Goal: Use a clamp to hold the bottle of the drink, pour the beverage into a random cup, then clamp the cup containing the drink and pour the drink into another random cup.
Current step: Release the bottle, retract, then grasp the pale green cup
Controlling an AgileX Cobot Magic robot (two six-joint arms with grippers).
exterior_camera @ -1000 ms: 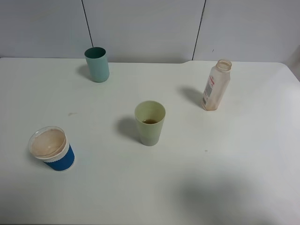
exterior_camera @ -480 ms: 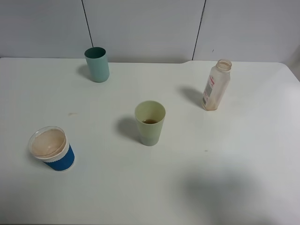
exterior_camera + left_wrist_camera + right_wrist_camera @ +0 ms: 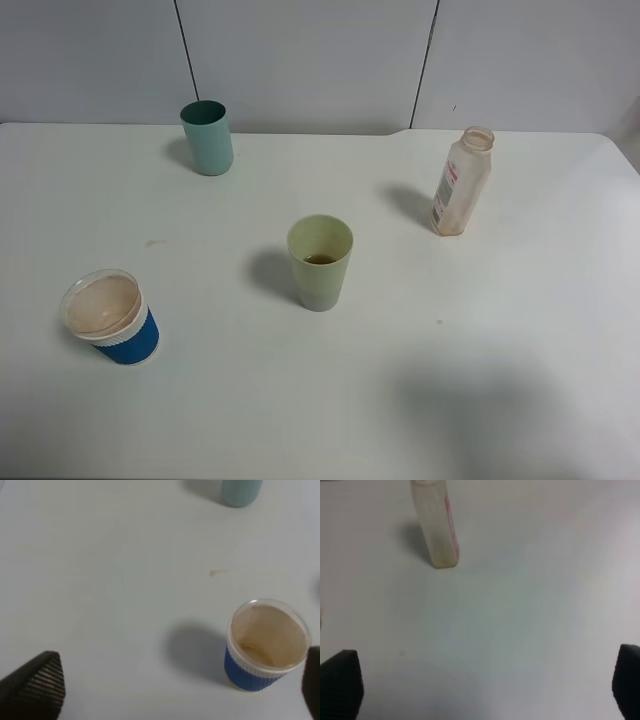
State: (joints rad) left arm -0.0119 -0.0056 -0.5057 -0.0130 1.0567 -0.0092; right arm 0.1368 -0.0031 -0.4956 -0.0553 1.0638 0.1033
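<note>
Exterior high: no arm is showing. The bottle (image 3: 461,182) is standing upright and uncapped near the far right corner of the table (image 3: 520,330). The yellow-green cup (image 3: 320,265) is sitting mid-surface with a little brown beverage (image 3: 320,259) lying in its bottom. The teal cup (image 3: 207,138) is standing by the far edge, left of centre. The blue-sleeved cup (image 3: 112,318) is sitting toward the near left corner.

Left wrist: the left gripper (image 3: 172,687) is hanging above the surface with its jaws spread wide and gripping nothing. The blue-sleeved cup (image 3: 265,647) is showing just beside one fingertip (image 3: 312,680); they are not touching. The teal cup (image 3: 241,491) is standing well beyond, with a small stain (image 3: 216,572) lying between the two cups.

Right wrist: the right gripper (image 3: 483,682) is hanging with its jaws fully released and nothing between them. The bottle (image 3: 437,525) is standing well ahead of the jaws, nearer one fingertip's (image 3: 340,682) side than the other's.
</note>
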